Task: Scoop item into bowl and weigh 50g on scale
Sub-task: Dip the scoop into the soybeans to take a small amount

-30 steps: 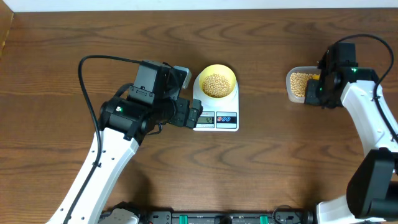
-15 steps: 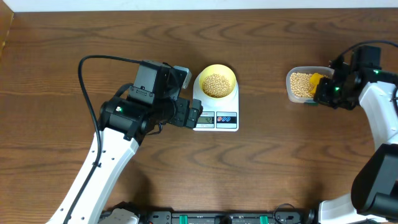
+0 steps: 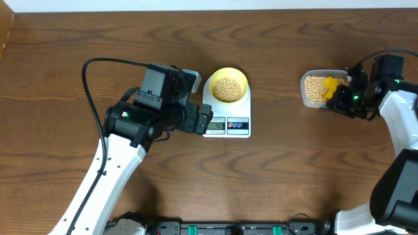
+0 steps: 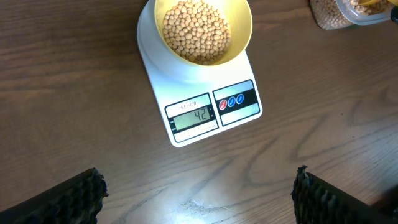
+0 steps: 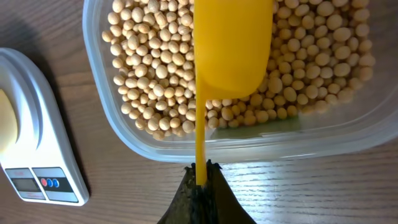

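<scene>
One scale (image 4: 186, 87) with one display (image 4: 194, 116) and three buttons (image 4: 231, 100), one red and two blue; one bowl (image 4: 242, 31); one clear tub (image 5: 99, 106); one yellow scoop (image 5: 233, 50); two grippers, left gripper (image 4: 199, 208) and right gripper (image 5: 200, 177); beans (image 4: 196, 31) in two masses, too many to count.

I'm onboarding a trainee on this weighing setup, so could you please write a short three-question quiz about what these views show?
1. True or false: with the bowl on the scale, the display reads 50.
2. Multiple choice: the right gripper is A) open and empty, B) shut on the scoop by its handle, C) holding the bowl.
3. Short answer: which container is the scoop's head over?
Key: 1 false, it reads 42. 2 B. 3 the clear tub of beans.
</scene>
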### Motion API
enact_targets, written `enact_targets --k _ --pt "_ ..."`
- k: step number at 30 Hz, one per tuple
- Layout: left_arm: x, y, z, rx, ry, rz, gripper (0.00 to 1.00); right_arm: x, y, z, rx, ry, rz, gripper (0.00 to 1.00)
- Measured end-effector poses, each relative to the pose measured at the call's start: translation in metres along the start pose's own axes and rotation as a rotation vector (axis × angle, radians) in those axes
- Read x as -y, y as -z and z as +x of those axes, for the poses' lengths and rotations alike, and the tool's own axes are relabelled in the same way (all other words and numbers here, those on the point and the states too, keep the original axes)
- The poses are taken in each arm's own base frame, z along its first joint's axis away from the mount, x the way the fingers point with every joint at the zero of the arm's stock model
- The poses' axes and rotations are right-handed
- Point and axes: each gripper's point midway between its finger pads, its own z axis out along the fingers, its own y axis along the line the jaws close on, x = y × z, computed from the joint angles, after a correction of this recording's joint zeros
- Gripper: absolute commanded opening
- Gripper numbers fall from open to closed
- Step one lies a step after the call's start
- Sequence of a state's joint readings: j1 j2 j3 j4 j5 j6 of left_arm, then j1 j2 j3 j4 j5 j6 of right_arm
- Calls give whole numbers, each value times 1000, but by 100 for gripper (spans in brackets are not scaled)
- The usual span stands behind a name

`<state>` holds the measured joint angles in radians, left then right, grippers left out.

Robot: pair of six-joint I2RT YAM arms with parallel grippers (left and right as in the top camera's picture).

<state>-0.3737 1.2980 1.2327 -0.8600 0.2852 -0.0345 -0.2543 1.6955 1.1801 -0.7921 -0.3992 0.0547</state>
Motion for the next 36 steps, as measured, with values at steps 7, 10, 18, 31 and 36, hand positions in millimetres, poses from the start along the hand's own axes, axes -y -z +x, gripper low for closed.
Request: enact_targets --k 7,10,18,31,36 --pt "0 0 0 0 0 0 98 -6 -1 2 -5 -1 -39 1" --pt "0 0 0 0 0 0 98 -7 0 2 -5 -5 -49 1" --pt "0 0 0 0 0 0 98 -11 2 2 -2 -3 -105 1" --pt "0 0 0 0 0 0 98 -5 6 3 12 -38 -179 1" --pt "0 0 0 0 0 0 98 -5 1 8 26 -56 -247 1"
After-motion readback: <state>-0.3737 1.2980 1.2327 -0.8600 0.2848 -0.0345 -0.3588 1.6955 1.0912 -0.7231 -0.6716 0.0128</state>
